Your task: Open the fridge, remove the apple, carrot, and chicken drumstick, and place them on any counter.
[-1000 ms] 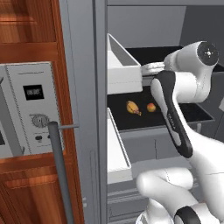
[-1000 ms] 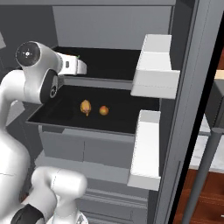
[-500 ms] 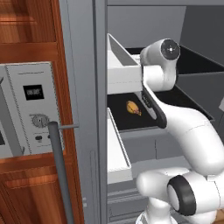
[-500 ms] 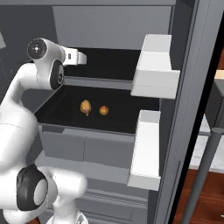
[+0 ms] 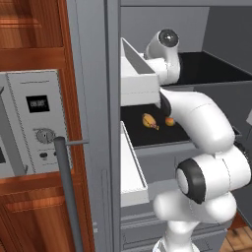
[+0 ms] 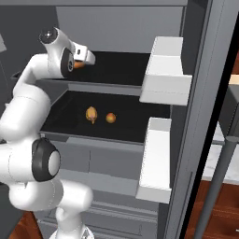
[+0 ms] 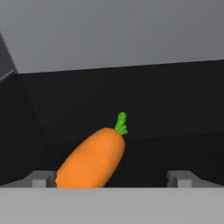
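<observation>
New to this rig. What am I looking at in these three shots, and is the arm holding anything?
It's a rendered kitchen with a white robot arm reaching into an open fridge.

Two pictures come from cameras on the robot's base, behind the arm to its left and right. The third looks out along the gripper itself; the two small grey nubs at its bottom are the fingertips.

On the upper black shelf lies the carrot, partly between the open fingers, green tip pointing away. Nothing is held: the jaws stand wide and aren't closed on it. On the shelf below sit the chicken drumstick and the apple, side by side, apart.
</observation>
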